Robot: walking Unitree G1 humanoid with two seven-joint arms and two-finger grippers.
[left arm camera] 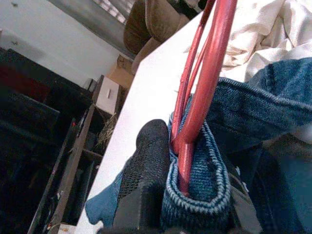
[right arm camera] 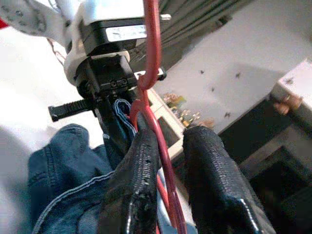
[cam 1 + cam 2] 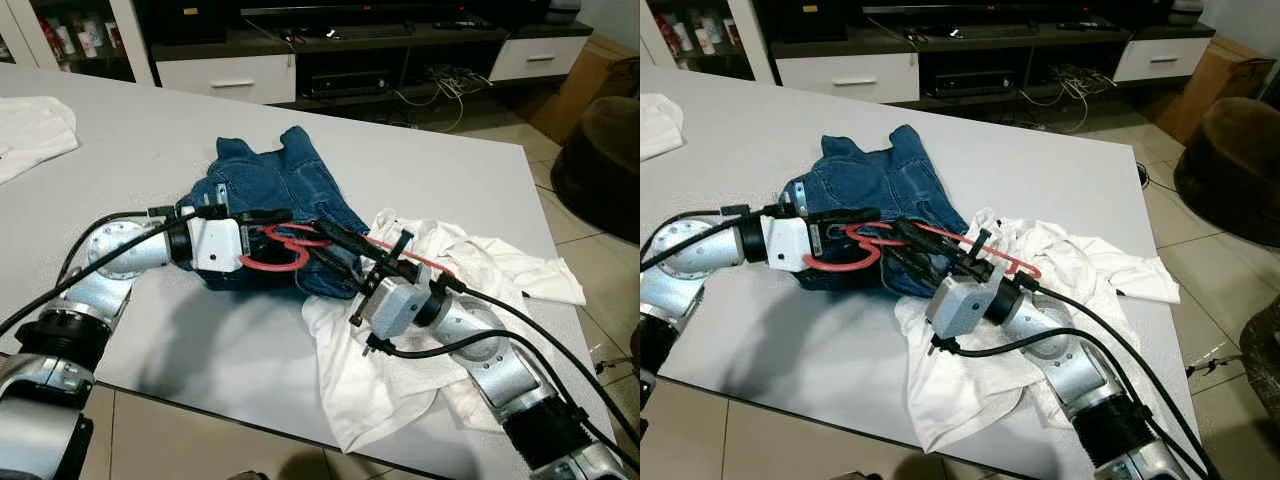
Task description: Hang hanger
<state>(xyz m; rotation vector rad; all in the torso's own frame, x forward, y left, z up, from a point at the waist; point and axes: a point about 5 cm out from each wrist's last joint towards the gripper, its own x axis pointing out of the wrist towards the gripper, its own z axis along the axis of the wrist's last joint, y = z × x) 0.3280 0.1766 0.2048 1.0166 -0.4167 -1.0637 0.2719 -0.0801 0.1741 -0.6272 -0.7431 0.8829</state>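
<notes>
Surface [image 3: 150,130]: grey, spans most of frame.
White garment [image 3: 400,330]: lower right, crumpled.
Jeans [image 3: 280,190]: centre frame, bunched.
Red hanger [image 3: 285,262]: centre, over jeans, betw. my two grippers.
My left gripper [image 3: 262,225]: fingers clenched on denim fold w/ hanger wire inside.
My right gripper [image 3: 335,243]: fingers straddle hanger wire; clamped or not, can't tell.
Step, I reckon: threading jeans onto hanger. Next needs: cloth seated, then lift to a rail.
</notes>
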